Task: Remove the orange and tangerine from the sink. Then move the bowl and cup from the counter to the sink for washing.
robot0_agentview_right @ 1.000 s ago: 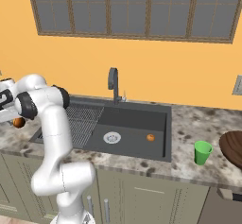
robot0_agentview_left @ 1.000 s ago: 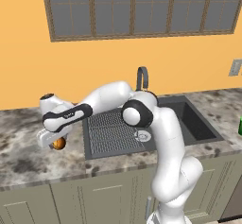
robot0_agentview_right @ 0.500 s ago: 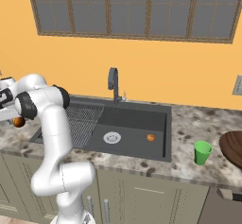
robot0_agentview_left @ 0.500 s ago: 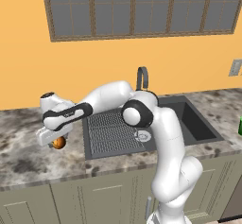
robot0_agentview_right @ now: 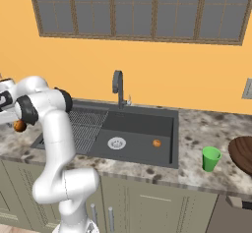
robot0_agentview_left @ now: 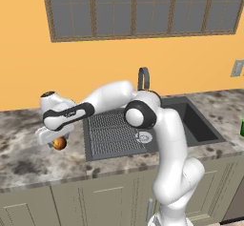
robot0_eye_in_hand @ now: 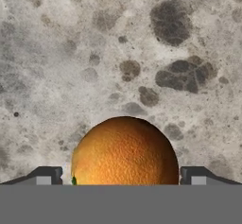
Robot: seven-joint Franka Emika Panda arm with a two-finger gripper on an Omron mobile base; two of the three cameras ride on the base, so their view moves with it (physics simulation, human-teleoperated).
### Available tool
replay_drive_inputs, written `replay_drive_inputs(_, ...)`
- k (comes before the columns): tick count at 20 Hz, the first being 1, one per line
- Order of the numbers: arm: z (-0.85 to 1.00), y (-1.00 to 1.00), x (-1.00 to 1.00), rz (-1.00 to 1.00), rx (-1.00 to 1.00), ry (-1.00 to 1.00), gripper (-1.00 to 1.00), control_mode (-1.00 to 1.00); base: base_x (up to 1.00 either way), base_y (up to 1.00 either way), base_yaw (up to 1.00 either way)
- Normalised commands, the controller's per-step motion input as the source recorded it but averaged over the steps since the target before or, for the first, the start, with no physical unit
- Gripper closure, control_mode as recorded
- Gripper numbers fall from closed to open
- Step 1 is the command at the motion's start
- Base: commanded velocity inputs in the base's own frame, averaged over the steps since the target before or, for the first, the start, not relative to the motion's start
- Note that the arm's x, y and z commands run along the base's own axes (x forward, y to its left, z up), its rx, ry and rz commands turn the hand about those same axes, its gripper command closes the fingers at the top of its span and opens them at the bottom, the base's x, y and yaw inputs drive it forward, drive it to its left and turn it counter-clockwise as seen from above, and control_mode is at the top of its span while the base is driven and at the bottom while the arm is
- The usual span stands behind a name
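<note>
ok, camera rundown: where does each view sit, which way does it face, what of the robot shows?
Left base view: behind-left of the arm, facing forward and down at the sink; arm reaches left, tool over an orange fruit.
Right base view: behind-right, same sink, cup, bowl; arm at left.
Hand view: looks down on the counter; open finger tips flank the fruit.
Shared: both base views show sink and fruit.

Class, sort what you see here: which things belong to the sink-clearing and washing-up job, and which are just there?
Part of the job:
sink
orange, between the open end effector fingertips
small fruit in the sink
green cup
brown bowl

Just there:
faucet
window
wall outlet
</note>
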Motion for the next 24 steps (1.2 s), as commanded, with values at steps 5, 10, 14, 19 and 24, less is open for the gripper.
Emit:
replay_drive_inputs(5,0.26,-0.05,-0.04,-0.07,-0.02,-0.07,-1.00,-1.00,0.00,0.00,0.00)
replay_drive_inputs(10,0.32,-0.14,-0.10,-0.09,0.00,-0.03,-1.00,-1.00,0.00,0.00,0.00)
replay_drive_inputs(14,0.27,-0.24,-0.18,-0.11,0.00,-0.05,-1.00,-1.00,0.00,0.00,0.00)
replay_drive_inputs(19,0.17,-0.35,-0.24,-0.08,0.02,-0.09,-1.00,-1.00,0.00,0.00,0.00)
replay_drive_inputs(24,0.13,-0.39,-0.26,-0.03,0.06,-0.15,-1.00,-1.00,0.00,0.00,0.00)
